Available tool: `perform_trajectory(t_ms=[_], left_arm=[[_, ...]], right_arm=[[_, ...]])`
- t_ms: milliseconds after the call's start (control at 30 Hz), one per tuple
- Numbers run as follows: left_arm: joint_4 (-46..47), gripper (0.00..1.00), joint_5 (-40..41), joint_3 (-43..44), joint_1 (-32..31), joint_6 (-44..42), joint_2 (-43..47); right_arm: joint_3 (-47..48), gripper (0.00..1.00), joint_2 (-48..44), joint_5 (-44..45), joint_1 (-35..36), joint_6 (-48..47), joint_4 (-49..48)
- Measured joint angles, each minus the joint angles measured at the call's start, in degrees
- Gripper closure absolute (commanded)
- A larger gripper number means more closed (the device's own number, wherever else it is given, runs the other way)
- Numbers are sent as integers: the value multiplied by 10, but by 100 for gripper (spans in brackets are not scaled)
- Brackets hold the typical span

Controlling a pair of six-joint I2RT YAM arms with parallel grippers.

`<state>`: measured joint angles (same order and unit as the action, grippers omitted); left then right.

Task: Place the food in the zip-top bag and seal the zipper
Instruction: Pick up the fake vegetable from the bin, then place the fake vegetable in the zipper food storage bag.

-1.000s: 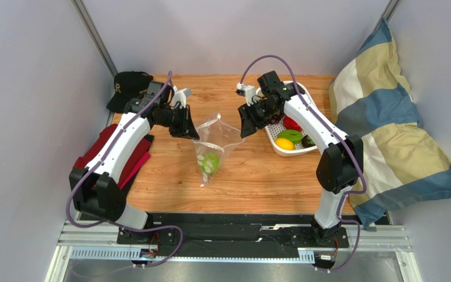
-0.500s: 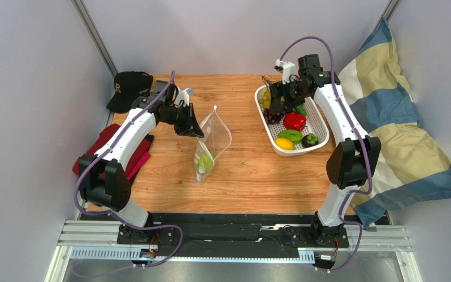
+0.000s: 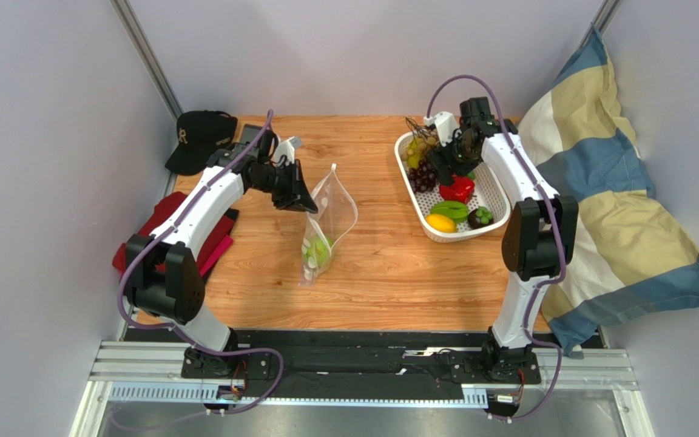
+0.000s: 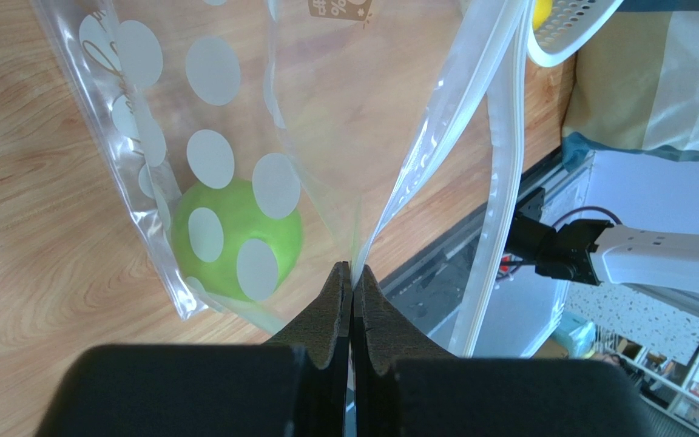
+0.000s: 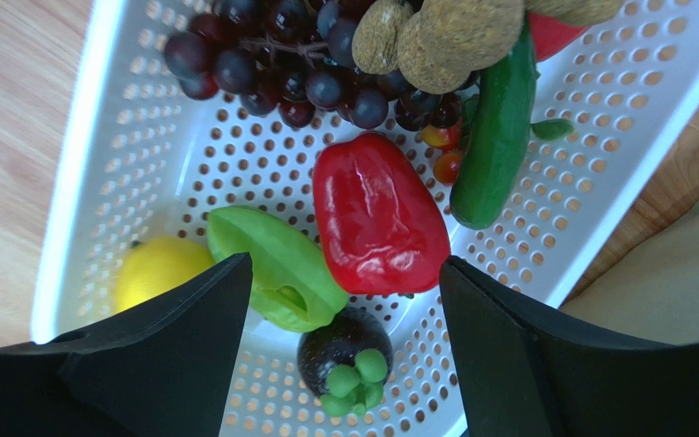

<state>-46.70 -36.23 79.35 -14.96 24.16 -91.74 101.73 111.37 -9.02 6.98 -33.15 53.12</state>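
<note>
The left end effector (image 4: 353,273) is pinched tight on one lip of the zip-top bag (image 3: 330,223), holding it up off the tabletop (image 3: 390,273) with a round green piece (image 4: 235,241) resting in its bottom and the zipper (image 4: 499,137) unsealed. That grip is on thin, slick film only, so the lip could slide out. The free side could also sag until the mouth narrows, and the next piece would then strike the edge and roll onto the wood. The right end effector (image 5: 344,273) hangs empty with its jaws spread wide over the white basket (image 5: 71,209), straddling the red pepper (image 5: 376,218). The pepper lies touching a green piece (image 5: 271,264) on one side, with a dark fruit (image 5: 344,350) just below and the grape bunch (image 5: 298,64) just above. A descent slightly off centre could catch two items at once. The glossy pepper could also squirt out as the jaws close, and a fingertip snagging the perforated floor might drag the light basket. Compared with a second ago, the right arm has left the space beside the bag's mouth, swung across to the basket and opened its jaws wider. Since half a second ago it has shifted from the basket's far end toward the middle. The bag is drawn narrower and more upright than a second ago, with the same green piece inside.
</note>
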Motion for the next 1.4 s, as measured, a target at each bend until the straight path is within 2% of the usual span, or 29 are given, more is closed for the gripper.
perform_trajectory(t_ms=[267, 500, 600, 633, 733, 933, 1067, 1200, 1300, 1400], left_arm=[[5, 100, -7, 0, 0, 0, -8], [7, 100, -8, 0, 0, 0, -10], [7, 100, -9, 0, 0, 0, -11], [7, 100, -9, 0, 0, 0, -11], [8, 100, -9, 0, 0, 0, -13], [8, 100, -13, 0, 0, 0, -13], [10, 100, -17, 0, 0, 0, -13], [15, 100, -26, 0, 0, 2, -13], [20, 100, -32, -1, 0, 7, -13], [25, 100, -42, -2, 0, 13, -13]], right_arm=[[-3, 16, 74, 38, 0, -60, -32], [-37, 17, 85, 55, 0, -86, -48], [-45, 24, 85, 60, 0, -94, -52], [-47, 32, 85, 61, 0, -97, -53], [-51, 47, 85, 67, -1, -102, -55], [-37, 58, 76, 71, -4, -95, -36], [27, 64, 55, 35, -7, -59, 8], [96, 65, 2, -70, -8, 23, 35], [84, 67, -71, -187, 0, 130, 4], [13, 68, -151, -273, 22, 274, -100]])
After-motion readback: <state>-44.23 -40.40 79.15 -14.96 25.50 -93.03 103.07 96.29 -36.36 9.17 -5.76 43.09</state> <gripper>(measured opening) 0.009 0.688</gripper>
